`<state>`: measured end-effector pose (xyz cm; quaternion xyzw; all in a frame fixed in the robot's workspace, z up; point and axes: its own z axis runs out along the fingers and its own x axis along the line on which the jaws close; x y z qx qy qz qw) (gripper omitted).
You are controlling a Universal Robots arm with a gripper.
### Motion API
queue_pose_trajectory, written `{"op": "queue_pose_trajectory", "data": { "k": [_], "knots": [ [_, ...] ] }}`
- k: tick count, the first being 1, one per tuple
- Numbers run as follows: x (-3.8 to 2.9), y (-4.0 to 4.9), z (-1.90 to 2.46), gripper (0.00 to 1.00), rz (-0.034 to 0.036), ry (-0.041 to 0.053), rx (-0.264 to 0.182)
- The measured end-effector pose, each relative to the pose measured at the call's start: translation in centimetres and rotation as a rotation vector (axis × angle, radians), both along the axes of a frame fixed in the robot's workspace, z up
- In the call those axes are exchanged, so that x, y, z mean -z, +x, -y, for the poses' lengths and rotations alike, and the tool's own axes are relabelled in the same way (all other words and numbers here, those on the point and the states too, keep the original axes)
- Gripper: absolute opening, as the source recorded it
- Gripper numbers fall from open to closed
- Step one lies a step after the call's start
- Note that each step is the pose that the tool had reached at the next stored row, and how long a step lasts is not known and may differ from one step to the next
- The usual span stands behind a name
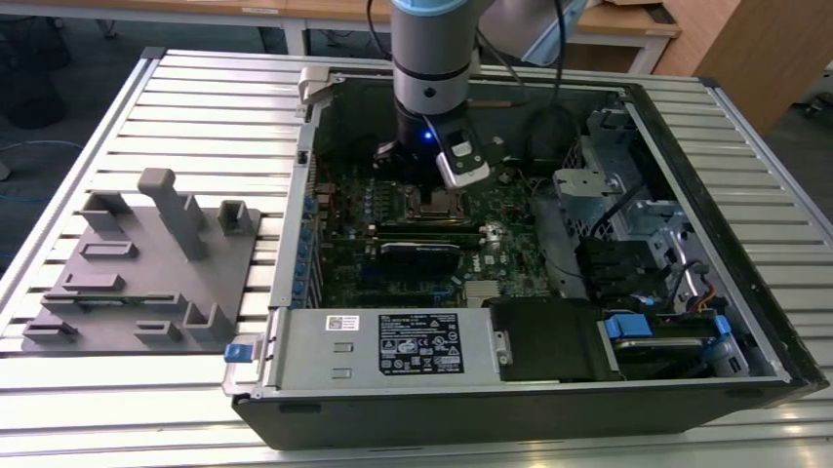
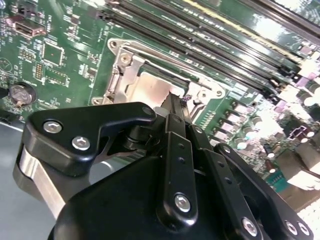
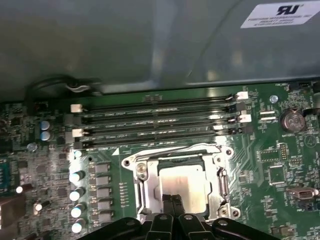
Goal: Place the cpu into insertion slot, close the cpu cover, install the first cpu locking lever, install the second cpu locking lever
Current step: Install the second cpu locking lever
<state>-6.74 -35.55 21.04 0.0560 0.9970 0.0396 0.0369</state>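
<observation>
Black linkage of our tool point(image 2: 172, 107) fills the near foreground in both wrist views; fingers drawn together into a narrow tip, nothing gripped that we can see; tip sits just over the cpu point(image 3: 182, 186), which lies flat in the insertion slot point(image 3: 145, 192); silvery cpu cover point(image 3: 175, 152) frames it; long memory slots point(image 3: 155, 125) beside the socket; open computer case point(image 1: 521, 390) on the slatted surface point(image 1: 195, 117).
</observation>
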Motion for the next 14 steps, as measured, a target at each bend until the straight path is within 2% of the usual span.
{"op": "queue_pose_trajectory", "data": {
  "k": [3, 6, 14],
  "knots": [
    [0.00, 0.40, -0.37, 0.10, 0.0000, -0.0109, 0.000],
    [0.00, 0.86, -0.57, 0.10, 0.0000, -0.0188, 0.000],
    [0.00, 1.06, -0.61, 0.10, -0.0010, -0.0207, 0.001]
  ]
}}
